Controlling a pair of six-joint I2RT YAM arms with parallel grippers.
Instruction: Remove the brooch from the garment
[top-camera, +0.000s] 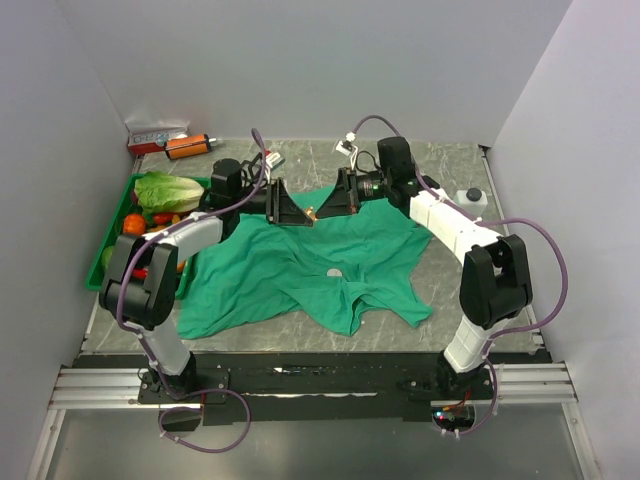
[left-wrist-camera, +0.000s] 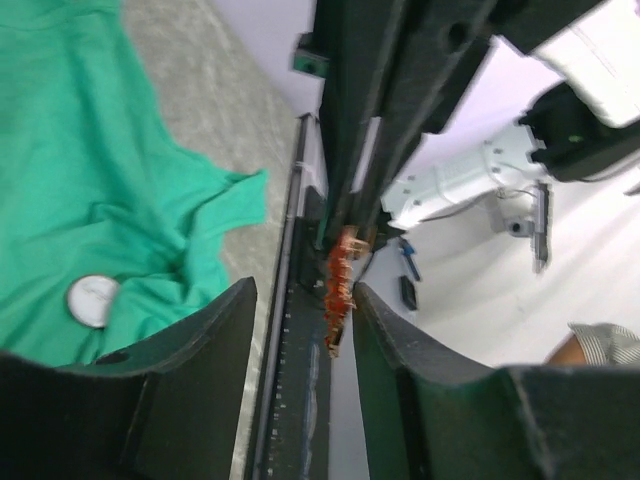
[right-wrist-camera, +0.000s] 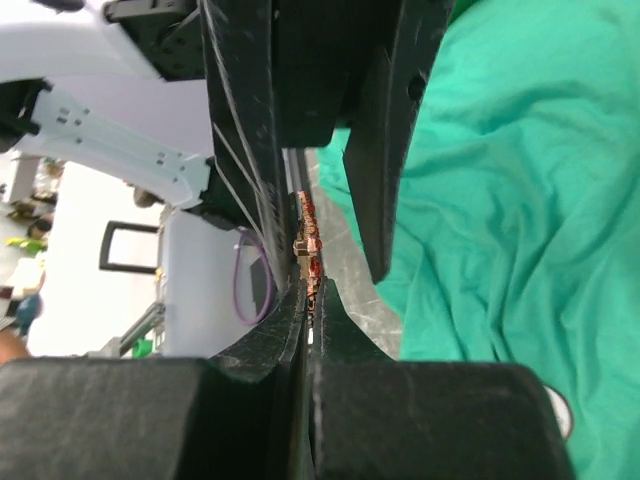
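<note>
I record the right gripper (right-wrist-camera: 310, 300) with its fingers pressed together, clamping the brooch (right-wrist-camera: 308, 250) at their tips; the orange-gold piece stands edge-on just past the pads. The left gripper (left-wrist-camera: 305, 295) faces it tip to tip, its fingers spread wide and straddling the brooch without gripping it. In the left wrist view the piece sits nearer one finger, and I cannot tell whether it touches. From overhead, both grippers meet above the far edge of the garment (top-camera: 280, 270), which lies spread and wrinkled on the table (top-camera: 450, 290). In both wrist views the brooch appears held apart from the cloth. A small white disc (top-camera: 333, 272) lies on the garment near its middle. A green tray (top-camera: 108, 245) of vegetables stands at the table's left side, beside the cloth
</note>
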